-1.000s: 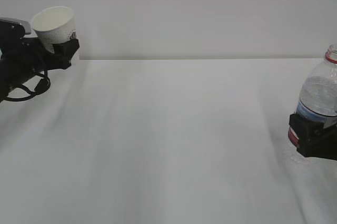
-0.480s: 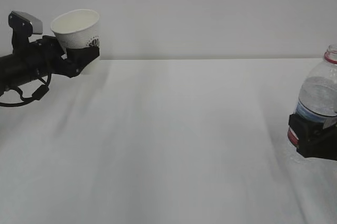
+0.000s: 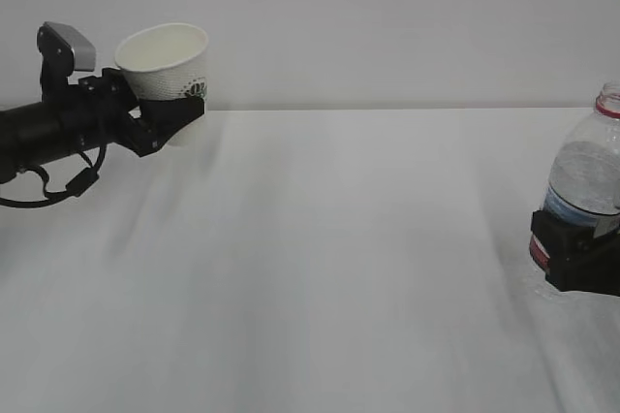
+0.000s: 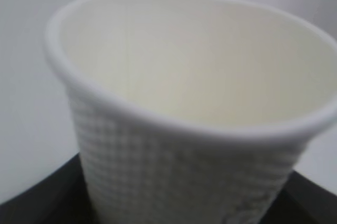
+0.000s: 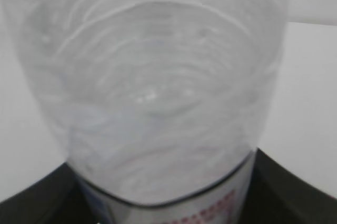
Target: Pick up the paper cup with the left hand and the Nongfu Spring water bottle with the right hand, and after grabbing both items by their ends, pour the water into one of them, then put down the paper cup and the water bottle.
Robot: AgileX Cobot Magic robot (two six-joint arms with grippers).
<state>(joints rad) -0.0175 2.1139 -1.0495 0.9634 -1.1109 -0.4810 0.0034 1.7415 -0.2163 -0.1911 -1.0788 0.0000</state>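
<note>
Far left, above the white table [image 3: 320, 268]: left hand [image 3: 167, 114] clamps the paper cup [image 3: 167, 62] low on its body, jaws against its sides. Cup is lifted clear of the table, mouth up, long axis near vertical with the rim leaning slightly left. Wrist view: cup [image 4: 189, 113] fills the frame, cream inside visible, embossed wall.

Right edge: right hand [image 3: 579, 256] grips the Nongfu Spring water bottle [image 3: 589, 185] around its labelled lower part. Bottle upright, red-ringed neck pointing up. Water [image 5: 152, 103] shows through the ribbed wall. Cup and bottle well apart.
</note>
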